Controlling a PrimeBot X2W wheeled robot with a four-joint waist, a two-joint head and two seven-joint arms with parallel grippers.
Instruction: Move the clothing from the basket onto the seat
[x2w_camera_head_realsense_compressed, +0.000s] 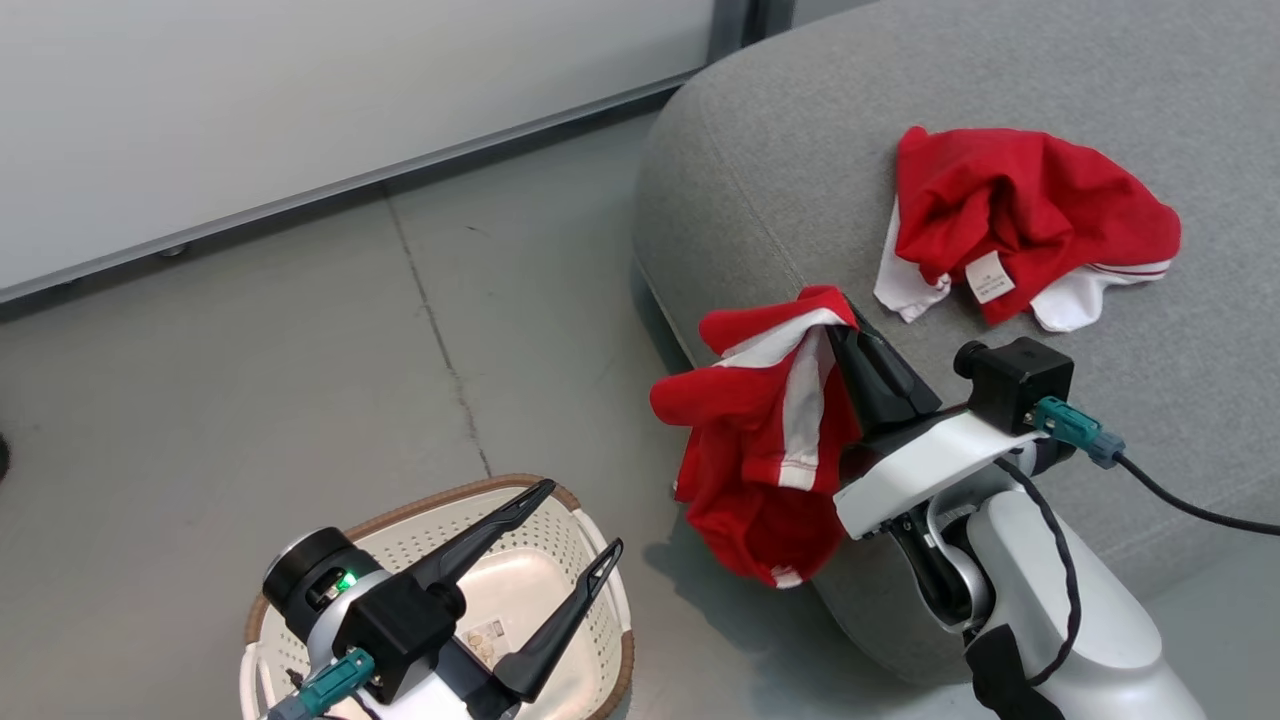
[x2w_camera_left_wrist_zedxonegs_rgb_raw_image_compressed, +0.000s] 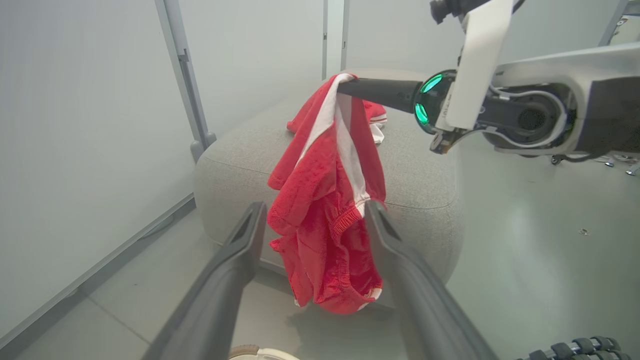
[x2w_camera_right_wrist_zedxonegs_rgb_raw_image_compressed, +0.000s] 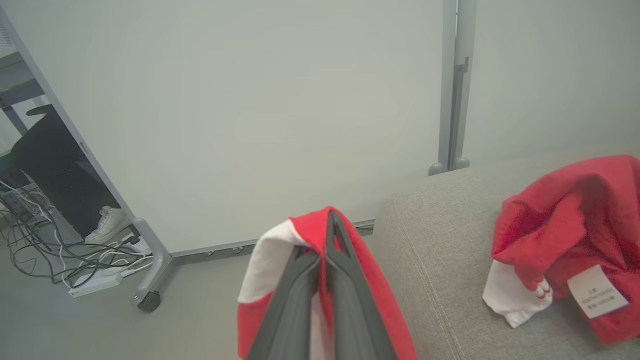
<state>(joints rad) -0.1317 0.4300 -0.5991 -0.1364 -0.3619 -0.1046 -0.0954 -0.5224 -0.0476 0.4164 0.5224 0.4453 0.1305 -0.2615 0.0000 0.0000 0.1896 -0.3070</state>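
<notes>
Taking up the far right of the scene, the grey sofa (x2w_camera_head_realsense_compressed: 1000, 100) is where the clothes are meant to end up, and one red-and-white garment (x2w_camera_head_realsense_compressed: 1020, 210) lies crumpled on its cushion, white label (x2w_camera_head_realsense_compressed: 988, 277) facing up. The cream basket (x2w_camera_head_realsense_compressed: 430, 535) sits on the floor well apart from the sofa, low at the robot's left; what shows of its bottom is bare apart from a sticker (x2w_camera_head_realsense_compressed: 487, 635), though the left arm hides part of it.

A second red garment (x2w_camera_head_realsense_compressed: 770, 440) hangs in the air just beside the sofa's rounded corner, its folds drooping over the floor and not yet over the seat. It dangles this way because it is held by one bunched edge only, so the rest falls freely.

The right gripper (x2w_camera_head_realsense_compressed: 848, 330) pinches that edge with both fingers pressed together, cloth draped over them. Its forearm rises from below and angles toward the cushion — judged to be mid-carry, needing to travel further over the seat before letting go.

The left gripper (x2w_camera_head_realsense_compressed: 580, 516) hovers above the basket, fingers spread wide and holding nothing.
</notes>
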